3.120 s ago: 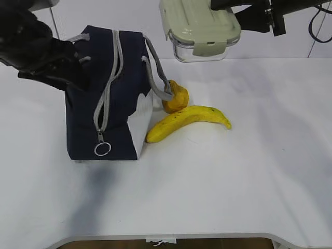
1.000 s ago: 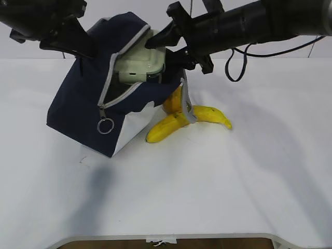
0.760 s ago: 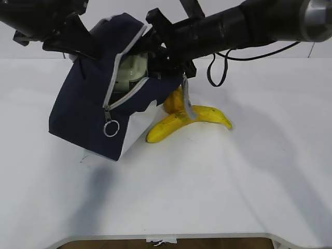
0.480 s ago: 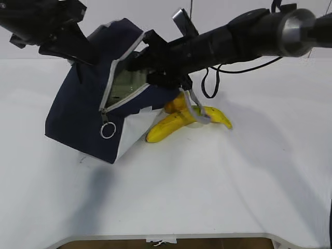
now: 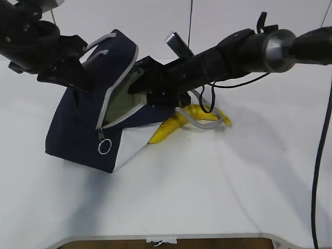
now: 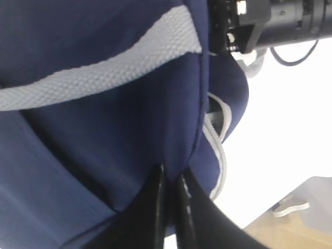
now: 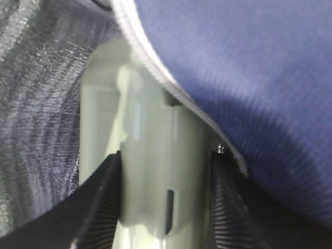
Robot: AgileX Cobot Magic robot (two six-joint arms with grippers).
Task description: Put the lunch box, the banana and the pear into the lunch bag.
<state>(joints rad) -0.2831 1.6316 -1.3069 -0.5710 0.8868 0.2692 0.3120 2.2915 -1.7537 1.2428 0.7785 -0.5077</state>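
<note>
The navy lunch bag [image 5: 83, 132] stands tilted on the table with its zipper open. My left gripper [image 6: 171, 179] is shut on a fold of the bag's fabric near a grey handle [image 6: 98, 78] and holds the bag's top up. My right gripper [image 7: 163, 166] is inside the opening, its jaws closed on the sage-green lid of the lunch box [image 7: 150, 155]; the box [image 5: 124, 102] shows pale green in the opening. The banana [image 5: 174, 127] lies right of the bag, partly under my right arm and a loose handle [image 5: 199, 122]. The pear is hidden.
White table [image 5: 233, 187] all round, with its front edge [image 5: 166, 237] at the bottom. The zipper's ring pull [image 5: 104, 147] hangs at the bag's front. A black cable [image 5: 316, 171] hangs at the far right.
My right gripper has carried the lunch box from above the table down into the open bag. My left gripper has closed on the bag's top. The pear has gone out of sight.
</note>
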